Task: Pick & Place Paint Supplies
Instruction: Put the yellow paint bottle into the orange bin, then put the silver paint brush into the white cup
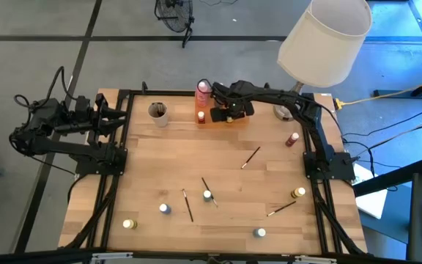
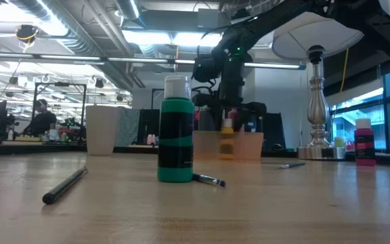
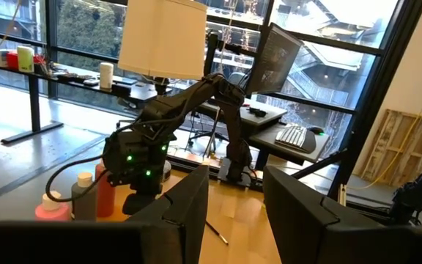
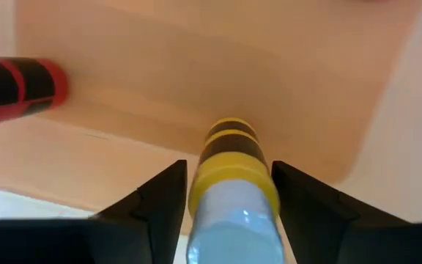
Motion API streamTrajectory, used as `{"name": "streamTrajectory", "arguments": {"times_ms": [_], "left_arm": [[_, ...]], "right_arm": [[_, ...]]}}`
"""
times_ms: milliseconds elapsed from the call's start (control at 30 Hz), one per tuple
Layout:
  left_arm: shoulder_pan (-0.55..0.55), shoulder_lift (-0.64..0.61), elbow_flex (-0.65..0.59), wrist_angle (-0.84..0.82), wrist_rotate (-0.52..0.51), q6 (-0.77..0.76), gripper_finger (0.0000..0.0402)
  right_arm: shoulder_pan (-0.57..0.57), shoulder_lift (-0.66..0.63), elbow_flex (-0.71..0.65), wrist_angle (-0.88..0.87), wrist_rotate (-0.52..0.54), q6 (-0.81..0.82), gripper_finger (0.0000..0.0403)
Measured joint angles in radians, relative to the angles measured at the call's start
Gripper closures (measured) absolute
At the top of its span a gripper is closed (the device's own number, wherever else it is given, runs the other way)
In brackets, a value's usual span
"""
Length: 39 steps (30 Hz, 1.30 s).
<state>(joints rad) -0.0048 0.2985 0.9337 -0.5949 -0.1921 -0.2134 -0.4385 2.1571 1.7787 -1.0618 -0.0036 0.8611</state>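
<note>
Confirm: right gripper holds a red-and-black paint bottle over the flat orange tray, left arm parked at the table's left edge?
Not quite. The right gripper holds a yellow-and-black paint bottle over the flat orange tray; the right wrist view shows it. The red bottle stands apart. The left arm is parked as stated.

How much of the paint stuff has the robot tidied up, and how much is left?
Just started. A tall pink bottle and a small orange-red bottle already stand on the flat orange tray. The right gripper is over the tray with a yellow bottle between its fingers. Still scattered on the wooden table: several small bottles and thin dark brushes. The left gripper waits at the table's left edge, fingers open.
</note>
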Motion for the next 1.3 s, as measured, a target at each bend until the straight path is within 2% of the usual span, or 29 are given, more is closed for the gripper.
{"name": "streamTrajectory", "arguments": {"times_ms": [567, 1167, 1300], "left_arm": [[0.000, 0.000, 0.000, 0.000, -0.024, -0.008, 0.0274], [0.000, 0.000, 0.000, -0.023, -0.042, -0.009, 0.0274], [0.000, 0.000, 0.000, -0.071, -0.042, -0.047, 0.0274]], "right_arm": [[0.005, -0.001, 0.162, -0.189, 0.018, -0.058, 0.0190], [0.033, -0.003, 0.527, -0.515, 0.039, -0.085, 0.0190], [0.054, -0.029, 0.578, -0.509, -0.005, -0.091, 0.0190]]}}
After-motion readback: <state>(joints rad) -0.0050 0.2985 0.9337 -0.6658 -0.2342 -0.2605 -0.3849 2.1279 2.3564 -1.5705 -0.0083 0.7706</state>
